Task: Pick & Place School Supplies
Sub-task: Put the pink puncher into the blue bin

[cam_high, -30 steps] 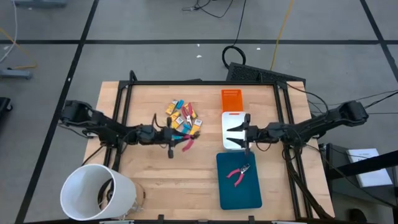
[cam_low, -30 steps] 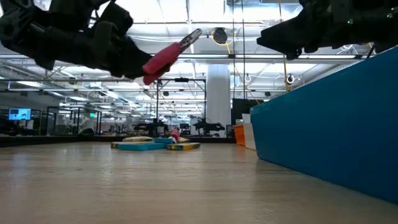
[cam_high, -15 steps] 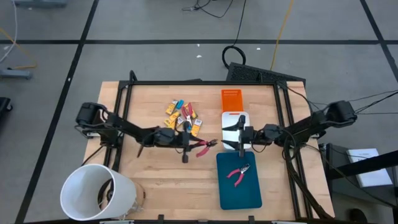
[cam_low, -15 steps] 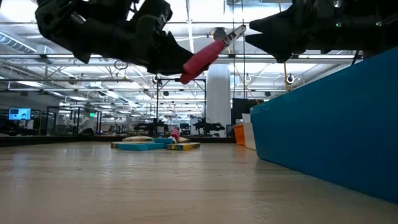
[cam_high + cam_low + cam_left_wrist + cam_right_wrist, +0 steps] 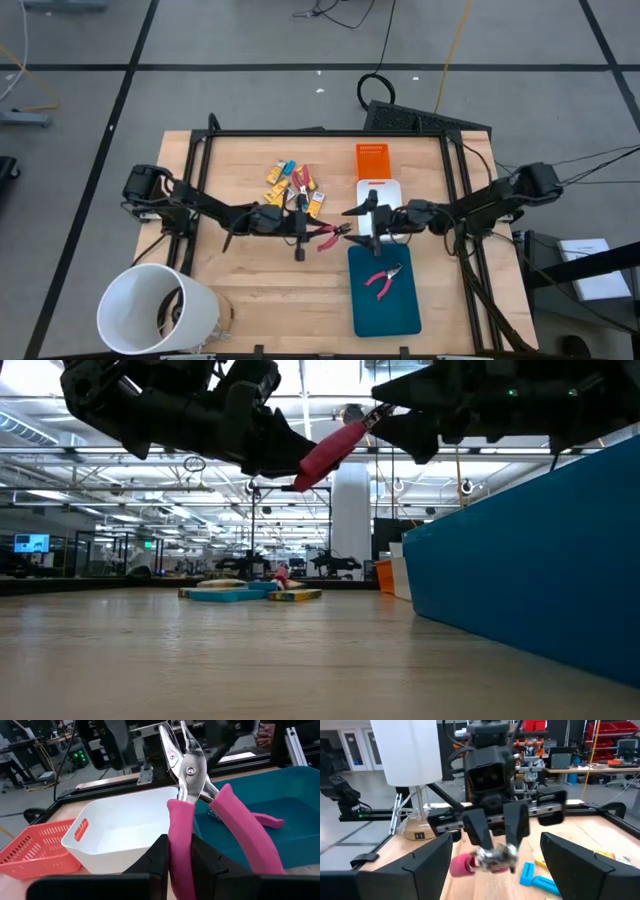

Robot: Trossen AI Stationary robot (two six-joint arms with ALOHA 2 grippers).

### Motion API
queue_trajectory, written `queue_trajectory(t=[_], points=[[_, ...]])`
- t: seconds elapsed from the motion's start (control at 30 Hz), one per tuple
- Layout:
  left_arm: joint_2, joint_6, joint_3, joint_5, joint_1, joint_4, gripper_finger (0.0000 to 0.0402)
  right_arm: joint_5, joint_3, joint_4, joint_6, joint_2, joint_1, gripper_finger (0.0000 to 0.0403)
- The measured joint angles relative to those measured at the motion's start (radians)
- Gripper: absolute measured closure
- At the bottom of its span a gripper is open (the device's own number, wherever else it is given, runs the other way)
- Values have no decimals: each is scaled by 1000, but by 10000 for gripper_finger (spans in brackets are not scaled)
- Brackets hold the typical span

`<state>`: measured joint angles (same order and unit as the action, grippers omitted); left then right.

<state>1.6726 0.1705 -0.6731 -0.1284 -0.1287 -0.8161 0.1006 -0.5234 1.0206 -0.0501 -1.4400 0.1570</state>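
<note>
Pliers held mid-air between both arms

Left gripper sits near table centre, fingers pinched on one pink handle of the pink-handled pliers; tool is off the table, metal nose aimed at the right arm. Right gripper is just past the nose, fingers spread wide on either side of the tip, not touching as far as the views show. Low view: pliers tilted up, tip between the right fingers.

Second pair of pink pliers lies in the teal tray. White tray and orange tray sit behind it. Loose pile of yellow and light-blue pieces is behind the left gripper. White bucket at the table's front-left corner.
</note>
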Motion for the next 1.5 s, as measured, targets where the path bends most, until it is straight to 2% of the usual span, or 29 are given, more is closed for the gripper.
queue_trajectory(t=[0.2, 0.47, 0.63, 0.73, 0.97, 1.13, 1.33, 1.5], points=[[0, -16, 0, 0, -1, 11, 339, 0, -14, -3, 33, -45, 0, 121], [0, -19, 0, 0, -1, 11, 352, -1, -14, -18, 36, -40, 0, 143], [0, -27, 0, 0, -1, 11, 341, -1, -14, -25, 43, -40, 0, 162], [0, -30, 0, 0, -1, 11, 335, -1, -14, -23, 43, -40, 0, 177], [0, -30, 0, 0, -1, 13, 351, -1, -14, -24, 43, -40, 0, 219], [0, -43, 0, -1, -1, 13, 330, -2, -14, -24, 43, -40, 0, 256], [0, -48, 0, -1, -1, 13, 323, -10, -14, -24, 65, -40, 0, 298], [0, -101, 0, -5, -1, 11, 322, -51, -14, -22, 70, -40, 0, 302]])
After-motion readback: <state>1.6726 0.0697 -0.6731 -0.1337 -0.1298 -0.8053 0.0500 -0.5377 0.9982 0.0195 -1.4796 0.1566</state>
